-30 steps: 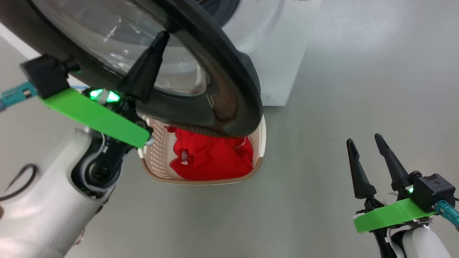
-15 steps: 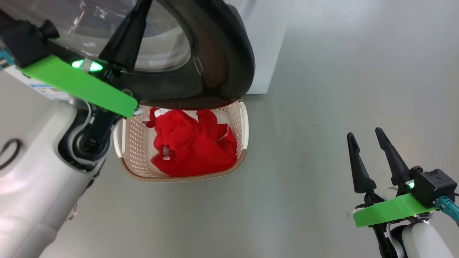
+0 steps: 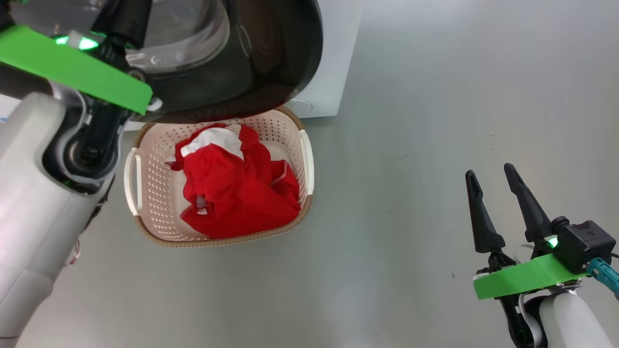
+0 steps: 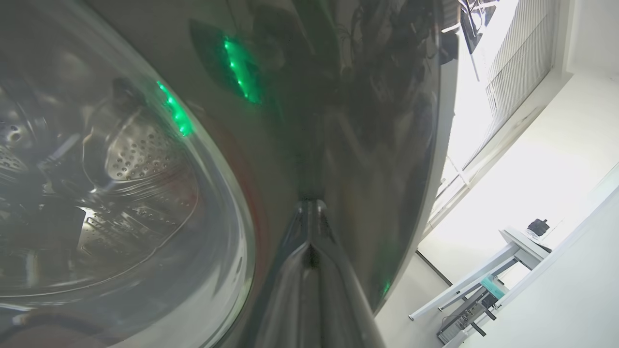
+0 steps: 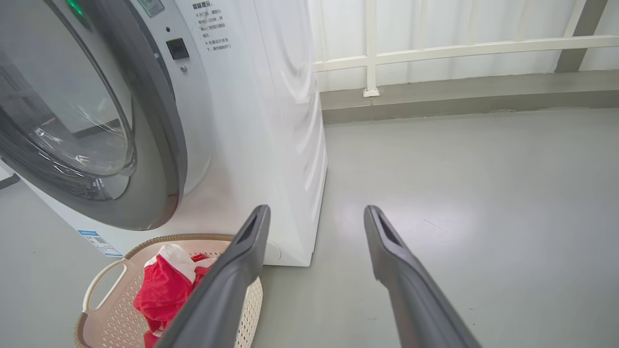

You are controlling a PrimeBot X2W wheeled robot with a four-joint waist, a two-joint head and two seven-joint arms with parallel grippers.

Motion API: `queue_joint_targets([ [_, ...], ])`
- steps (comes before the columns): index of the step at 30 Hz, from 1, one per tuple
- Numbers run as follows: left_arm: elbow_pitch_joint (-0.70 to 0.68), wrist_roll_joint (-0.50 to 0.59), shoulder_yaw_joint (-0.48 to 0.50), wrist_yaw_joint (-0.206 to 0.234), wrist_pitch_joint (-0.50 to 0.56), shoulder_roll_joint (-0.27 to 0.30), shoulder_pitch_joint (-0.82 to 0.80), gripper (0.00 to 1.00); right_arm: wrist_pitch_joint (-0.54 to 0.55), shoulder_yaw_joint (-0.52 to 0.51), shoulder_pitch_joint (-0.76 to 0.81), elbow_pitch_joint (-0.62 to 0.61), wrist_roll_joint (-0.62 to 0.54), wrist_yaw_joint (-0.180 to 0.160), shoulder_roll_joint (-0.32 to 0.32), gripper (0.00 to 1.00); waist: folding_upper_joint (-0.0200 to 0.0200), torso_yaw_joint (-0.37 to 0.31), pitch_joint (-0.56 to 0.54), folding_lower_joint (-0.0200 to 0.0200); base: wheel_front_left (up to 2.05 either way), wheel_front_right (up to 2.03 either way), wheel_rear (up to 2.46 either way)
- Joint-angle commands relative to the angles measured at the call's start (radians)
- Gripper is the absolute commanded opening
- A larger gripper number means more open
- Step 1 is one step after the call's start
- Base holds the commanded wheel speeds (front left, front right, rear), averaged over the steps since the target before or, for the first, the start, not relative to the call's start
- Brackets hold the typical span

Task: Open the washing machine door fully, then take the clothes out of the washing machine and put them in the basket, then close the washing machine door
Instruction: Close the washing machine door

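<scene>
The washing machine door [image 3: 275, 63], black-rimmed with a glass bowl, hangs over the basket's far end and stands slightly ajar from the white washing machine [image 5: 261, 121]. My left gripper [image 4: 309, 208] is shut, its tips pressed flat against the door's glossy rim [image 4: 348, 121]; the steel drum shows through the glass. The red and white clothes [image 3: 232, 188] lie bundled inside the cream basket [image 3: 222, 240] on the floor in front of the machine. My right gripper [image 3: 489, 173] hovers open and empty well to the basket's right. In the right wrist view the door [image 5: 159, 145], basket [image 5: 104, 282], clothes [image 5: 162, 285] and right gripper [image 5: 316, 209] all appear.
Bare grey floor [image 3: 435, 96] spreads to the right of the machine and basket. A white railing [image 5: 435, 48] and a low wall ledge run behind the machine. A white table [image 4: 512, 251] with equipment stands off beyond the door's edge.
The head camera has shifted, so more of the basket shows. The left gripper and the door have moved together toward the machine. The right gripper has stayed open and moved slightly.
</scene>
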Motion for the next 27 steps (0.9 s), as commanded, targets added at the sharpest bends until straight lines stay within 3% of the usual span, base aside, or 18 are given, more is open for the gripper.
queue_joint_targets([
  [1,-0.011,-0.002,0.044,-0.007,-0.004,0.040,-0.045,0.00,-0.006,0.017,-0.015,-0.027,-0.005,0.006,0.001,1.00,-0.0001,-0.009,0.006,0.0000,0.00,0.00,0.00],
  [15,-0.005,0.024,0.070,-0.007,-0.004,0.040,0.006,0.00,-0.006,0.005,-0.012,-0.025,-0.008,0.006,0.005,1.00,-0.0001,-0.001,-0.012,0.0000,0.00,0.00,0.00],
  [27,-0.038,0.109,0.168,-0.007,-0.004,0.004,0.241,0.00,-0.006,-0.002,0.025,-0.015,-0.013,0.006,0.003,1.00,-0.0001,0.036,-0.095,0.0000,0.00,0.00,0.00],
])
